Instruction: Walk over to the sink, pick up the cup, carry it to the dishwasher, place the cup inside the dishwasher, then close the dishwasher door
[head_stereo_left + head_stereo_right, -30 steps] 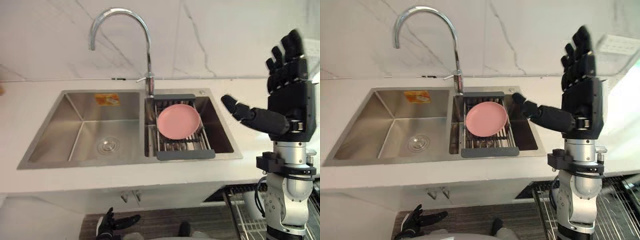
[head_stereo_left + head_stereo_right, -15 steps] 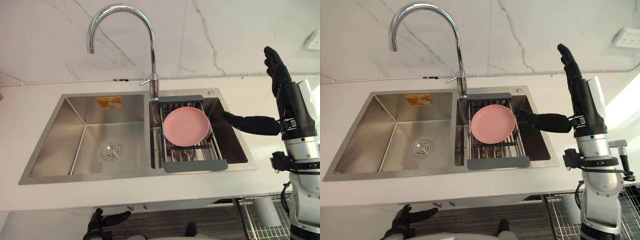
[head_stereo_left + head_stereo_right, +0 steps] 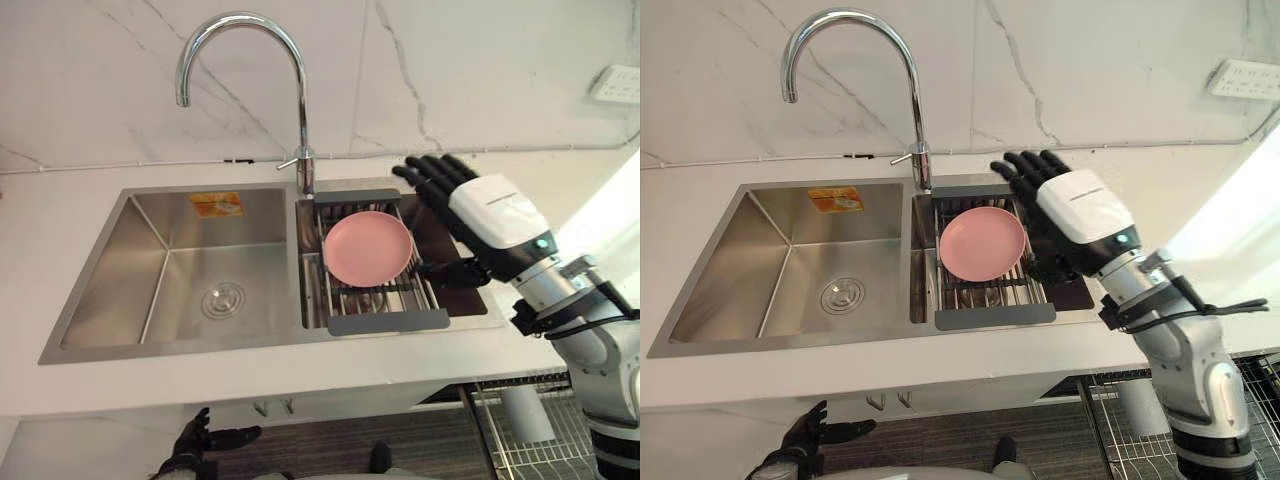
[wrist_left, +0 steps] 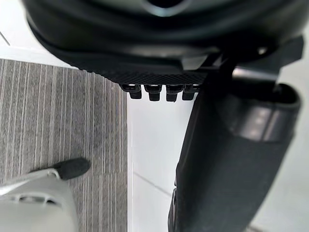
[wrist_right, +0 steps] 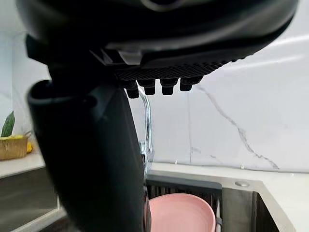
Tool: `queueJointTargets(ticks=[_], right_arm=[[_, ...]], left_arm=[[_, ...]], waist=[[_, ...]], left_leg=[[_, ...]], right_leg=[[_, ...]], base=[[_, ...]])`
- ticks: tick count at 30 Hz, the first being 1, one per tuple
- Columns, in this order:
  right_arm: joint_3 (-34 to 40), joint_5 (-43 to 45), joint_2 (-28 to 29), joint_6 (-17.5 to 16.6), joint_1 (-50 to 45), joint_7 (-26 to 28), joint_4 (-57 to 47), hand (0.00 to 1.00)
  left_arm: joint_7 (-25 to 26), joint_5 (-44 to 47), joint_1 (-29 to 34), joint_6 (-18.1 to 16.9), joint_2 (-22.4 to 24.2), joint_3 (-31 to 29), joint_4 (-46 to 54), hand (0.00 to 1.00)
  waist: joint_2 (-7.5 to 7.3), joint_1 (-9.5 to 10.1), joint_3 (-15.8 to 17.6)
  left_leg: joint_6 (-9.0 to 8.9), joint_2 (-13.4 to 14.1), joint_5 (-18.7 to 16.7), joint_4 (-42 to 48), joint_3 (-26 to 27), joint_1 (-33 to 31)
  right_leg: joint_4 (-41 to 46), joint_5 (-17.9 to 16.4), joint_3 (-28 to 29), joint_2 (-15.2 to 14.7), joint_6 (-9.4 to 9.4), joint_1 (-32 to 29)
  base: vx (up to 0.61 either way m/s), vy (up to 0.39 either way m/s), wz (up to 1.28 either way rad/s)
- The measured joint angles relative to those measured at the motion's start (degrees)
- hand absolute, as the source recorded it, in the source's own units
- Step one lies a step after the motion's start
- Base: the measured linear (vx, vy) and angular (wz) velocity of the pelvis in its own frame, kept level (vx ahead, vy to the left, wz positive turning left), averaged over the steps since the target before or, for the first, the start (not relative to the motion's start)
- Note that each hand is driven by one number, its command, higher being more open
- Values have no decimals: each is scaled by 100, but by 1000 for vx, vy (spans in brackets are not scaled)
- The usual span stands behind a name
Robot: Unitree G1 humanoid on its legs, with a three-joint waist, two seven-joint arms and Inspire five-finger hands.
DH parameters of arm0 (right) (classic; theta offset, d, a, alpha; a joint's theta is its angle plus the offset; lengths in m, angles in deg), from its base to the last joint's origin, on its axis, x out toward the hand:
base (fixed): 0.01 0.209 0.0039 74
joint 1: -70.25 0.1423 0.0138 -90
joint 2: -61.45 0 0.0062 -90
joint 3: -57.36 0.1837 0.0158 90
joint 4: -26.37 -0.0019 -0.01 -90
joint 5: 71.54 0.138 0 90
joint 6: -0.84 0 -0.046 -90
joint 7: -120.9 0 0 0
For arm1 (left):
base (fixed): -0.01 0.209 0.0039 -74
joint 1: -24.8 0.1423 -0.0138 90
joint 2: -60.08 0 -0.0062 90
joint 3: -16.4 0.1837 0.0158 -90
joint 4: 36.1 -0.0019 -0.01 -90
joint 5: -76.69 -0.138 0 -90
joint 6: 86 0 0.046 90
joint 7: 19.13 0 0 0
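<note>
A steel double sink is set in a white counter. Its right basin holds a grey wire rack with a pink plate lying on it. My right hand hovers palm down over the right basin, just right of the plate, with its fingers straight and spread towards the wall and nothing in it. In the right wrist view the thumb stands before the plate. My left hand hangs low by the floor, open and holding nothing.
A tall curved chrome faucet rises between the basins at the back. A marble wall backs the counter, with a white socket at the upper right. Low at the right a wire rack holds a pale rounded thing.
My right hand has turned from upright to palm down and moved forward and left over the right basin, close to the plate. The camera has shifted a little.
</note>
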Motion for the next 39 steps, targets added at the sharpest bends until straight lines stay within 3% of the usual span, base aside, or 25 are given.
queueJointTargets(ticks=[9,19,30,39], right_arm=[[-755,-898,-65,45,422,-44,860,100],[-1221,-1130,-79,192,650,-361,1468,100],[-1451,-1453,-80,221,703,-488,2085,100],[-1490,-1862,-100,435,703,-722,2524,100]], left_arm=[[5,36,-36,119,-173,128,5,100],[8,160,-4,130,-236,173,-69,100],[6,222,-8,123,-321,230,-106,100],[-9,223,10,104,-360,229,-118,100]], waist=[[-66,23,-39],[-94,159,-56],[-109,168,-60],[-135,146,-39]], left_leg=[[32,-18,22,7,-102,-61],[58,-80,124,-37,-257,-128],[46,-106,218,-150,-300,-116],[80,-173,302,-244,-387,-86]], right_leg=[[-1,3,-70,-18,-1,-6],[-1,19,-207,-73,-4,-6],[-4,34,-279,-83,-11,-22],[-6,48,-371,-144,10,11]], base=[[-13,2,5],[-39,6,9],[-24,2,2],[-17,16,5]])
